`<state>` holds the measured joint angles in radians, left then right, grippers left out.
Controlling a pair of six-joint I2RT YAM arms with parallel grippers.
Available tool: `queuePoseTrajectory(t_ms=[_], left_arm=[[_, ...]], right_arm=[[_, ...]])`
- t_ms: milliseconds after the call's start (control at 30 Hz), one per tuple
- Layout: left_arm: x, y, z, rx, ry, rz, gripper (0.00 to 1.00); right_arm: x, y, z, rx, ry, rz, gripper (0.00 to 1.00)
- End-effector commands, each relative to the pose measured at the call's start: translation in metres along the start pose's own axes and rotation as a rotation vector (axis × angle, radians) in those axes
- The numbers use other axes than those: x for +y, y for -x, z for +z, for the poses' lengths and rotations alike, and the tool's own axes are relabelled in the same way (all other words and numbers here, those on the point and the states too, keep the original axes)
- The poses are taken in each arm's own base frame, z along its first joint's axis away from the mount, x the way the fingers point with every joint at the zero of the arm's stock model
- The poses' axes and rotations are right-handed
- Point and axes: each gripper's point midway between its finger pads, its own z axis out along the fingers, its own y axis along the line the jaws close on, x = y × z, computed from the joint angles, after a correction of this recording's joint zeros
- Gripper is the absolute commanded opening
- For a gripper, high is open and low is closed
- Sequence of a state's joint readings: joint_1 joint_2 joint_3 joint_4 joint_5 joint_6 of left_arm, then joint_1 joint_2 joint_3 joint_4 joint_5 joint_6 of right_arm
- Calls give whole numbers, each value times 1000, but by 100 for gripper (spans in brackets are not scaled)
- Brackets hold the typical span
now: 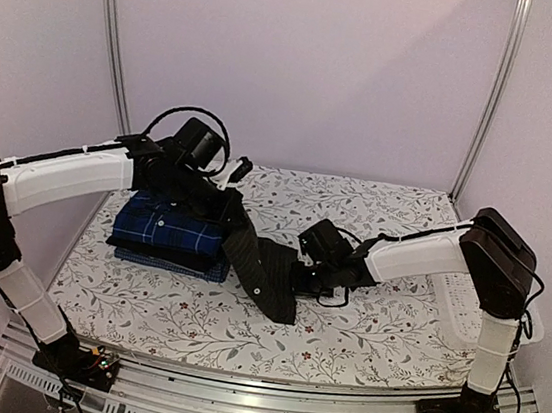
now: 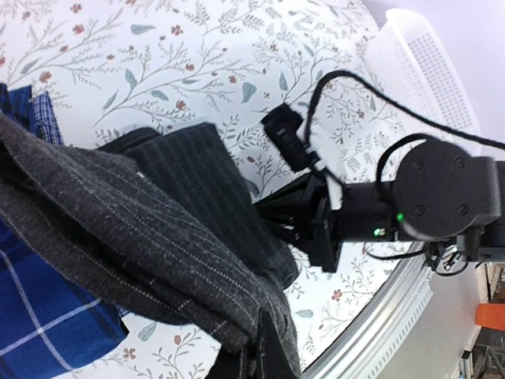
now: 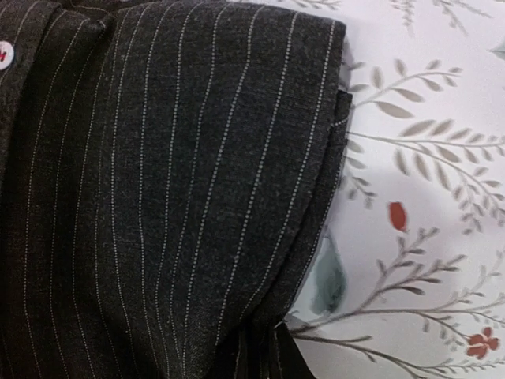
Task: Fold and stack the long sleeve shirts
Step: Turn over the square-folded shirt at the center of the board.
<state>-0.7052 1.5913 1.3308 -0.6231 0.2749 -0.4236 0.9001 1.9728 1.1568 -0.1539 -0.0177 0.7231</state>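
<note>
Beside the plaid shirt [image 1: 167, 229], left claw [image 1: 230, 193] and right claw [image 1: 296, 270] clamp the pinstripe shirt [image 1: 258, 257]

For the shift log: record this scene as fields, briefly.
pinstripe shirt: held up between both grippers, right of the stack
plaid shirt: folded, top of stack, left side of table
left gripper: shut on pinstripe shirt, upper end
right gripper: shut on pinstripe shirt, lower end
basket: white mesh, right table edge
progress: pinstripe shirt not yet stacked
</note>
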Motion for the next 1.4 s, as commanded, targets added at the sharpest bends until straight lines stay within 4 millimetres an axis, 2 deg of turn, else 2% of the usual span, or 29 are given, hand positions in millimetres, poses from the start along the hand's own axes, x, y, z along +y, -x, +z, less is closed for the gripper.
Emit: queuePoseTrajectory(t_ms=[0,100,233,367,567,800,967,1067,1233,1367], left_arm=[[-32,40,-29,-114,-104,87,0],[-41,52,-29,-130,-135,119,0],[-48,54,-24,-118,-172,128,0],[-57,59,-24,-135,-223,134,0],[-73,65,-36,-178,-300,144,0],[-73,58,-31,-164,-323,142,0],[-67,54,-24,-152,-310,130,0],[-63,52,-24,-152,-304,124,0],[-58,48,-22,-143,-299,121,0],[-57,46,-18,-133,-303,116,0]], right_arm=[[22,-21,29,63,74,42,10],[33,-24,41,66,107,77,8],[28,-26,42,43,95,97,8],[48,-20,40,37,181,113,8],[75,-15,58,62,254,101,8],[98,-5,65,52,345,83,8],[85,-9,68,50,318,102,9],[73,-6,59,33,306,108,11],[58,6,37,-21,307,107,15],[55,18,16,-77,300,89,15]])
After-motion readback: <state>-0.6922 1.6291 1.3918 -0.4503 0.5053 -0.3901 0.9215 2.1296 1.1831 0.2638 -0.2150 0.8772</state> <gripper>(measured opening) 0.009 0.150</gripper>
